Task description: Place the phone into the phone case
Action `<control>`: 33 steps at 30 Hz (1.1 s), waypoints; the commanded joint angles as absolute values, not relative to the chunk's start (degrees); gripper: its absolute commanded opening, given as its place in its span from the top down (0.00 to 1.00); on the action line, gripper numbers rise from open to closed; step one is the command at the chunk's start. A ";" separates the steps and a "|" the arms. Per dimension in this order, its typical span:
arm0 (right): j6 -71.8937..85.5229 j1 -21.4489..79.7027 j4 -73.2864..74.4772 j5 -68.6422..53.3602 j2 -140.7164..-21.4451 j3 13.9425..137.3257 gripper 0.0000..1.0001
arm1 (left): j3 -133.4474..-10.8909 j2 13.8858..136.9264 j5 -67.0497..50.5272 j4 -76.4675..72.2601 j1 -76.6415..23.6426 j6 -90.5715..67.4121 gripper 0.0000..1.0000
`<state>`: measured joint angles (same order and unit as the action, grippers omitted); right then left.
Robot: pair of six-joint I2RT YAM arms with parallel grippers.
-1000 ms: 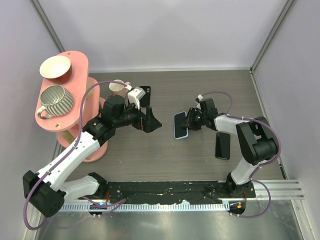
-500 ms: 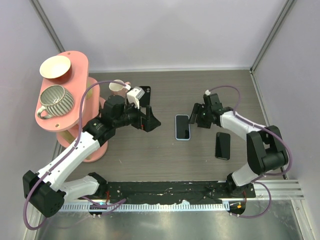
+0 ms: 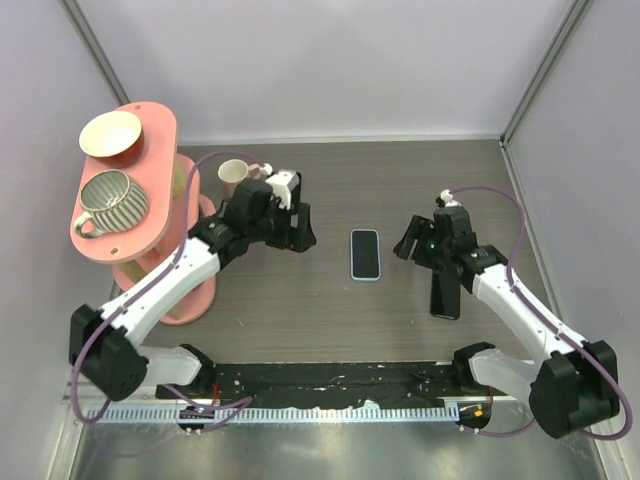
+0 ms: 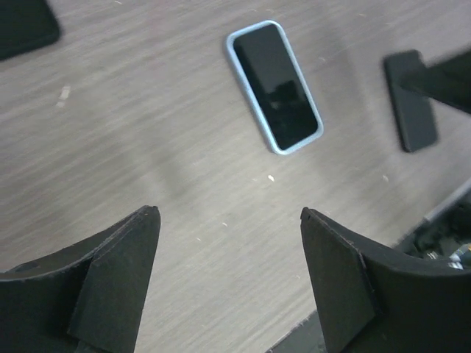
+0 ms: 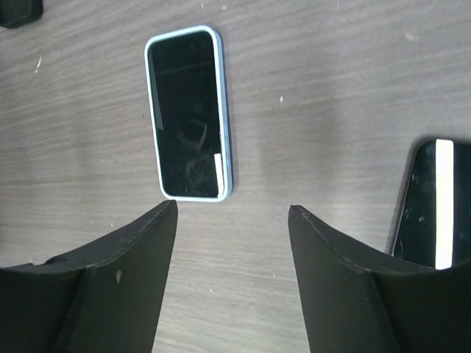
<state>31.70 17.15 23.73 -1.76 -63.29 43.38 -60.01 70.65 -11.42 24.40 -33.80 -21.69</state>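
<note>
The phone [image 3: 366,254] lies flat, screen up, light-blue rim, mid-table; it also shows in the left wrist view [image 4: 274,86] and the right wrist view [image 5: 188,114]. The black phone case [image 3: 445,291] lies to its right, partly under my right arm, and shows in the left wrist view [image 4: 411,110] and the right wrist view [image 5: 434,206]. My left gripper [image 3: 297,232] is open and empty, left of the phone [image 4: 228,212]. My right gripper [image 3: 410,245] is open and empty, between phone and case [image 5: 232,204].
A pink two-tier stand [image 3: 150,140] at the far left carries a cream bowl [image 3: 110,133] and a striped cup [image 3: 110,197]. A cream mug [image 3: 235,177] stands behind my left gripper. A black rail [image 3: 330,380] runs along the near edge. Walls close in on three sides.
My right gripper has let go of the phone and drawn back to the right. The phone now lies flat and straight. My left gripper has pulled back slightly and stays open.
</note>
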 commanded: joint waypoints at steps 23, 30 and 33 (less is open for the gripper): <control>33.31 17.05 21.36 -8.70 -39.64 34.01 0.48 | -118.82 130.24 14.62 45.18 -30.50 -6.06 0.36; 32.17 17.05 22.41 -8.44 -39.91 34.72 0.49 | -122.34 135.61 8.80 46.49 -29.00 -6.33 0.41; 32.34 17.05 22.41 -8.35 -39.46 34.80 0.49 | -122.00 136.40 8.96 46.85 -28.83 -7.29 0.42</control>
<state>33.26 17.12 23.00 -8.25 -40.64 33.47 -120.22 135.22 11.79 46.13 -29.08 -7.05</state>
